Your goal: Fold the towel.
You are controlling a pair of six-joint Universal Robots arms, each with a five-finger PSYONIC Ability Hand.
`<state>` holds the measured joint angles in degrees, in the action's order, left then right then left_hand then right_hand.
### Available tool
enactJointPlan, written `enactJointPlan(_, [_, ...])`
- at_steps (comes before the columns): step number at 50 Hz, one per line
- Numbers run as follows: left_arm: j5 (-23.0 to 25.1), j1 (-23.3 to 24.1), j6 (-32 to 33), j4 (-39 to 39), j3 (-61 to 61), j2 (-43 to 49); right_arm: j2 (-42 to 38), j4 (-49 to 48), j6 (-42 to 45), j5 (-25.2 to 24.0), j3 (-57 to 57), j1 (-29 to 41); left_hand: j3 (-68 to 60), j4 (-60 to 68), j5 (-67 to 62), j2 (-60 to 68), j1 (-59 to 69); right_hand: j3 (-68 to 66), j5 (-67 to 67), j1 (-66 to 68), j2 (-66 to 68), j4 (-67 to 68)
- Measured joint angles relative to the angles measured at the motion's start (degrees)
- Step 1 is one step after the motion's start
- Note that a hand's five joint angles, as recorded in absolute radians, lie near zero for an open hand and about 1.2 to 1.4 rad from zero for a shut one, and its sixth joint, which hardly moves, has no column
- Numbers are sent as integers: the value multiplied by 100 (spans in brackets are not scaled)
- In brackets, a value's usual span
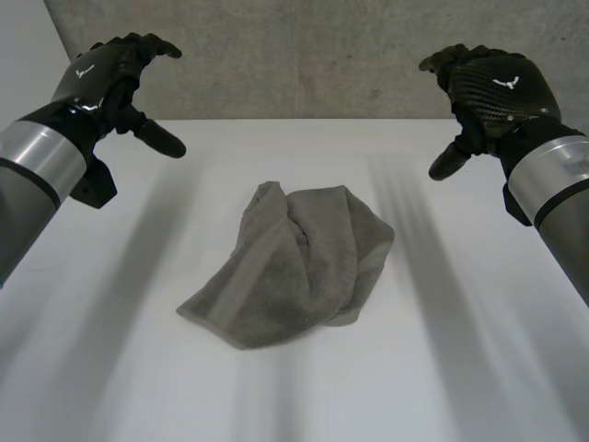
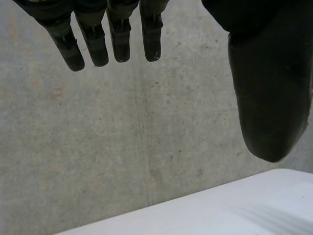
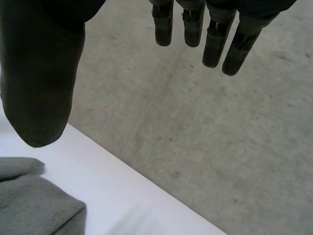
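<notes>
Both hands [image 1: 110, 74] [image 1: 488, 87] open, empty, above towel [image 1: 294, 267].

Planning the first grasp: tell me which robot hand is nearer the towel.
Right. The right robot hand hovers just right of the towel; the left robot hand hangs farther off, left.

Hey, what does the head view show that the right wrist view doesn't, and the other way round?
Head view's own: the left hand raised above the table, both arms, and the whole grey towel crumpled in the table's middle, untouched. Right wrist view's own: the right hand from its palm side, fingers straight, apart from the thumb, holding nothing. Shared: the right hand, part of the towel, the white table and the concrete wall.
</notes>
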<state>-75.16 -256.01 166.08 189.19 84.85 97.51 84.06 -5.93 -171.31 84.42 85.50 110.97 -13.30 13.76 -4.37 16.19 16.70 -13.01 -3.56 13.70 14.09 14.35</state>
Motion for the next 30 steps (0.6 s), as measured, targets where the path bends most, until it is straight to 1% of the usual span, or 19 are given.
enactJointPlan(5, [-214, 84, 16, -702, -434, 117, -200, 356, -178, 86, -215, -78, 0, 0, 2, 0, 0, 0, 0, 0, 0, 0])
enactJointPlan(9, [-290, 152, 47, -1074, -623, 196, -344, 659, -332, 50, -347, -159, 0, 0, 2, -7, 0, 0, 0, 0, 0, 0])
enactJointPlan(16, [-306, 205, 186, -1198, -654, 218, -417, 806, -571, -24, -394, -257, 0, 0, 9, -9, 0, 0, 0, 0, 0, 0])
enactJointPlan(23, [-402, 252, 421, -1169, -595, 238, -375, 786, -611, -40, -369, -298, 0, 0, 18, -16, 0, 0, 0, 0, 0, 0])
enactJointPlan(30, [-515, 296, 511, -1147, -574, 272, -354, 769, -600, -33, -350, -298, 0, 0, 53, -114, -139, 0, 0, 0, 0, 0])
